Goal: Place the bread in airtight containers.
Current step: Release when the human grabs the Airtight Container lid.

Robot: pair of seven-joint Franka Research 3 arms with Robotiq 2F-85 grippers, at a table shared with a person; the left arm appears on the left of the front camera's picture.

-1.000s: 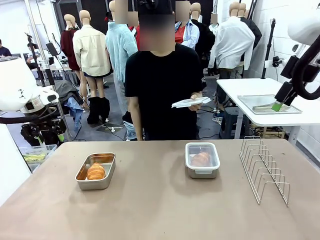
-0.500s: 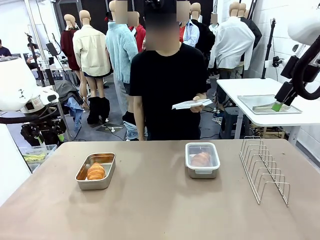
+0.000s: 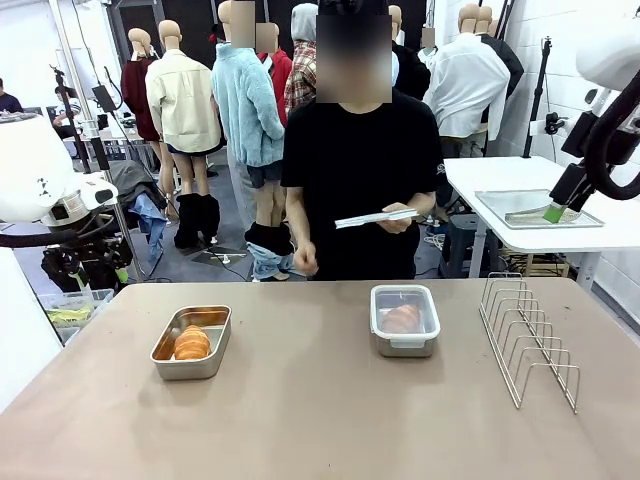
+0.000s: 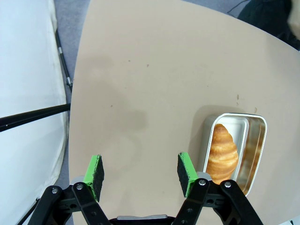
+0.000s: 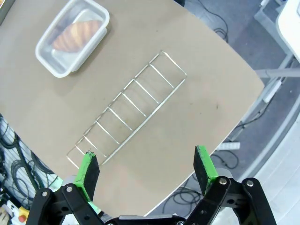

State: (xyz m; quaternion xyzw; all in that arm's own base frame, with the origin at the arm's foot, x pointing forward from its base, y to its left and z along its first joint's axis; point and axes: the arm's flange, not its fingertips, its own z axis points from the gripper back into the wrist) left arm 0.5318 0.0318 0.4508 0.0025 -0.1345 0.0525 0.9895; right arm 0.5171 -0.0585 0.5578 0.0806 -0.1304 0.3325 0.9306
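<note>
Two grippers hang above the surface (image 3: pixel 300 420), and we see both sets of jaws released with nothing between the green pads. The left gripper (image 4: pixel 140 171) looks straight down at bare surface, with the open container (image 4: pixel 233 147) just off its one finger. The right gripper (image 5: pixel 146 166) hovers high over the wire rack (image 5: pixel 126 110), the one rack we count, near the surface's edge.

We count two croissants and two steel containers. One croissant (image 3: pixel 192 343) lies in the open container (image 3: pixel 192 342) on the robot's left side; it is golden-brown, ridged, tapering toward its tip, and sits along one side of the tin. The other croissant (image 3: pixel 402 318) rests in the lidded container (image 3: pixel 405 320) near the middle, seen through its clear lid, paler behind the plastic. The two tins stand well apart, and the rack sits to the right of the lidded one.

Across the surface a person stands holding a second clear lid (image 3: pixel 376 216) flat in one hand (image 3: pixel 398 218), the other hand (image 3: pixel 305 260) hanging low by the far edge.
</note>
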